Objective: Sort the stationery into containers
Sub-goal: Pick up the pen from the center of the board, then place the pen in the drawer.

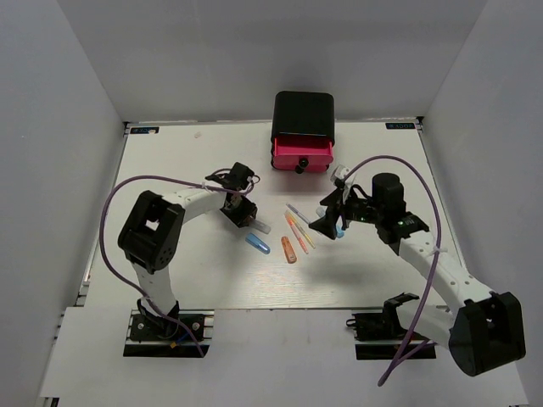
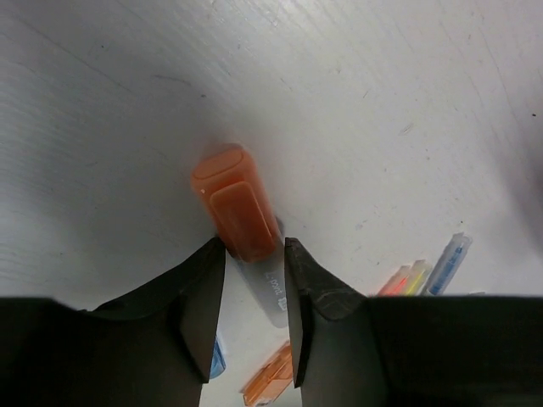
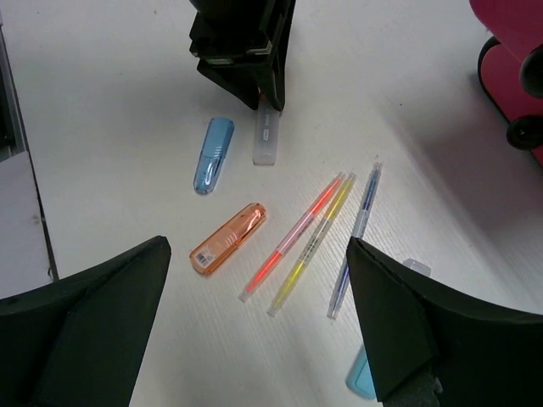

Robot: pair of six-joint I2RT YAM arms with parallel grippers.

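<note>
White arm links [image 1: 199, 199], black joints [image 1: 151, 231], looping purple cables [image 1: 103, 233], black bases [image 1: 165, 326]

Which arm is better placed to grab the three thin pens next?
Right. The right gripper is open and hangs well above the thin pens, which lie between its jaws in the wrist view. The left gripper is closing on the orange-capped marker, off to the side.

Bright, even overhead light; white table [image 1: 221, 280] shows no glare. Soft shadows under the arms, a darker one around the orange marker [image 2: 236, 203]. Close fingers [image 3: 85, 314] read near-black, slightly soft
</note>
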